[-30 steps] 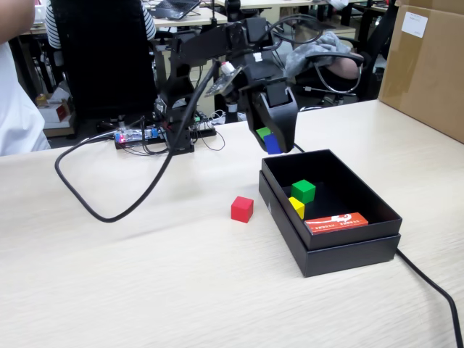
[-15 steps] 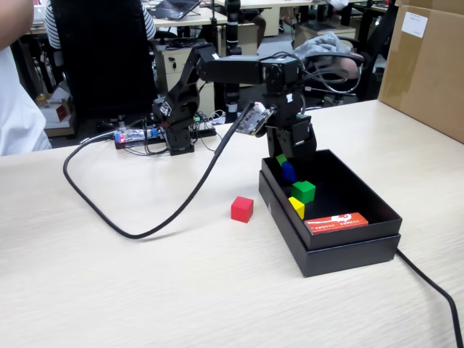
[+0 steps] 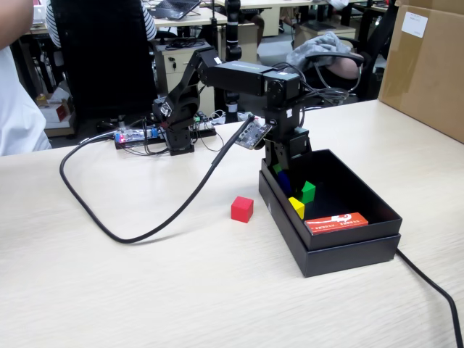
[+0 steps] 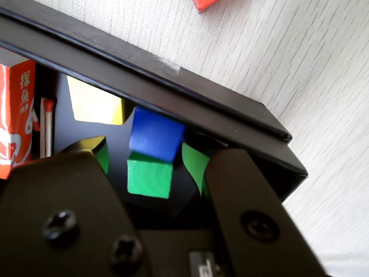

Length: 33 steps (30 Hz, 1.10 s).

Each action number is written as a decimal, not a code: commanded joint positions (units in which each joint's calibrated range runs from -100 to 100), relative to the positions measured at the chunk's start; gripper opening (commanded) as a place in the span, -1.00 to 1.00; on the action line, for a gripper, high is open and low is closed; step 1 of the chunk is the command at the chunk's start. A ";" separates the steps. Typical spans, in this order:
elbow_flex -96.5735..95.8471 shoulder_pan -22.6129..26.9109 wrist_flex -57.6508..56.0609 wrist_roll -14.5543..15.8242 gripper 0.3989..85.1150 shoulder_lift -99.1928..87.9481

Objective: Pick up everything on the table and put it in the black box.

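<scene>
My pincer (image 4: 155, 167), open around the blue cube (image 4: 154, 135), hangs inside the black box (image 3: 362, 239); I should lift away, clear of the cubes.

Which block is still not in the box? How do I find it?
Find the black box on the table. In the fixed view, just left of it, sits the red cube, alone on bare wood. Every other cube is inside the box.

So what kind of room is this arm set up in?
Likely a shared office or lab: a black office chair behind the table, more desks with a laptop beyond, and a brown carton on the right.
</scene>
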 commanded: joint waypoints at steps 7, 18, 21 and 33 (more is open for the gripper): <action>2.06 -0.63 -0.51 0.24 -0.12 -12.93; -0.84 -4.98 -0.51 3.03 -0.07 -32.21; -6.19 -6.59 -0.51 3.13 -0.06 -34.96; -17.44 -9.18 -0.51 4.64 0.13 -23.37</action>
